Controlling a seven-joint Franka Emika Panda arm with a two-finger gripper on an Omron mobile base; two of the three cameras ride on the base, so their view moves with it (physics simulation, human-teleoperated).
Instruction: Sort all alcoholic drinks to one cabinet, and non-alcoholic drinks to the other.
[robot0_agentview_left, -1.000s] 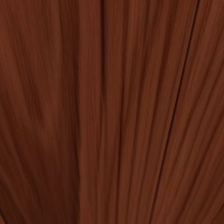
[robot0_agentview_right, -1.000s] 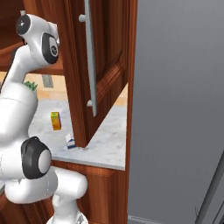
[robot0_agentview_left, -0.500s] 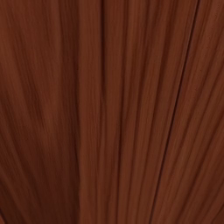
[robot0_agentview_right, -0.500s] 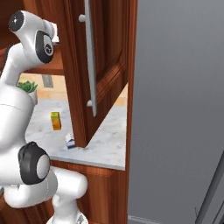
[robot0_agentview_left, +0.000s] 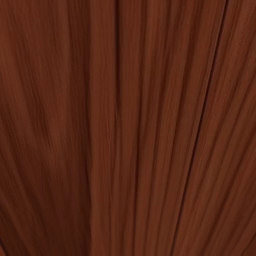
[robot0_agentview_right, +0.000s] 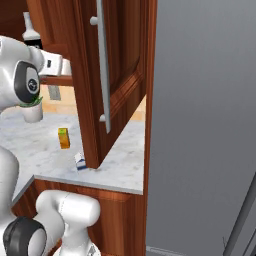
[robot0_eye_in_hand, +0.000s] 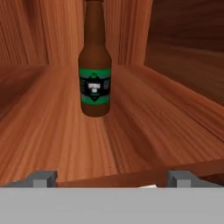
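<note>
The gripper (robot0_eye_in_hand: 111, 178) stands wide open, holding nothing, at the shelf board's (robot0_eye_in_hand: 166, 131) front edge. The beer bottle (robot0_eye_in_hand: 94, 65) stands upright mid-shelf. Juice carton (robot0_agentview_right: 63, 138) and milk carton (robot0_agentview_right: 80, 161) sit on the counter (robot0_agentview_right: 120, 165).

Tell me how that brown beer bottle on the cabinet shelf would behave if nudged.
The brown beer bottle stands upright, tall over a narrow base, so it would probably tip. Round-bodied, it would likely roll once down. It looks like glass, so possibly slippery and breakable.
</note>
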